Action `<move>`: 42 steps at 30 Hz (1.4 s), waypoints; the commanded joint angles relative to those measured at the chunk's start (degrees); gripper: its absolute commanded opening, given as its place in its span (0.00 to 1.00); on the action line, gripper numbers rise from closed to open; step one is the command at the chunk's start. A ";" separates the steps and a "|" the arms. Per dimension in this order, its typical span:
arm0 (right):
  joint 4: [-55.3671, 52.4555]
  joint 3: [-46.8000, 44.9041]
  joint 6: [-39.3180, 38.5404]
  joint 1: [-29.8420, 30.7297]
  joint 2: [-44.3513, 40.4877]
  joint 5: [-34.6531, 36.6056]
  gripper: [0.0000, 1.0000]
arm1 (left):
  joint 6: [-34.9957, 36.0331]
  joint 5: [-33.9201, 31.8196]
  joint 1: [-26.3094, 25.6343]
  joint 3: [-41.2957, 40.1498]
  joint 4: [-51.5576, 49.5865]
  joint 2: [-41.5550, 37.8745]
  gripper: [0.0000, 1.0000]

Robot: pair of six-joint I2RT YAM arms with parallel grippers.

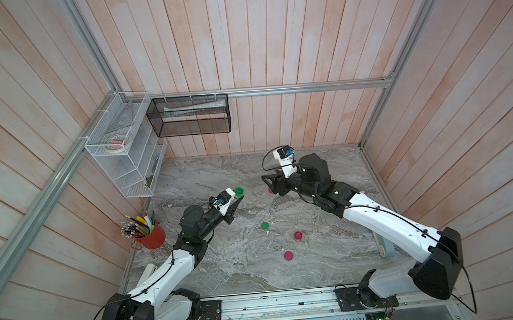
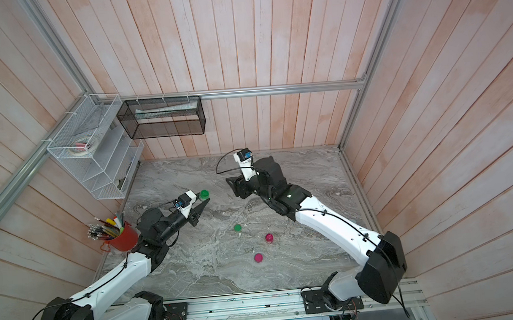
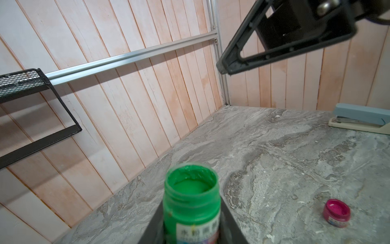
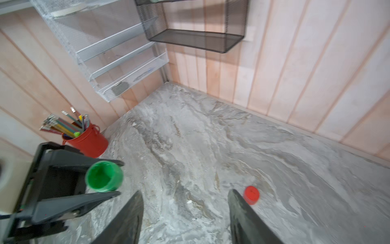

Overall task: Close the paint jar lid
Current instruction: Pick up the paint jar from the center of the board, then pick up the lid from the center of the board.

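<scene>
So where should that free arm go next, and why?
Probably the right tool, open and empty, should swing toward what looks like the green lid lying on the table. The left tool holds the green paint jar, which has no lid on it, and the cap nearest the right tool is a red lid, the wrong colour.

Green paint jar (image 3: 191, 211): base cut off by left wrist view's edge; label print blurred, only partly readable. Stapler (image 3: 358, 119): one end cut off there; in a top view, stapler (image 1: 385, 246) mostly hidden under right arm. Red lid (image 1: 270, 191): nearly hidden behind right gripper (image 4: 185, 193). Its fingers (image 4: 126, 219): blurred, bases cut off.
</scene>
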 commanded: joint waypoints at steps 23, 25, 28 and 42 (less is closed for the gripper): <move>-0.25 -10.04 0.67 7.31 20.46 -1.39 0.47 | 1.59 -2.20 0.04 -0.83 -16.12 -24.80 0.34; -1.72 -8.69 1.00 7.58 22.55 -0.98 0.46 | 1.86 -2.40 0.36 -0.72 -15.96 -24.81 0.34; -2.02 -8.00 1.02 8.19 24.23 -0.77 0.45 | 2.01 -2.47 1.09 -1.06 -15.82 -25.04 0.34; -4.39 -5.83 2.56 8.56 28.59 2.56 0.41 | 2.04 -2.76 1.53 -1.69 -15.33 -25.30 0.33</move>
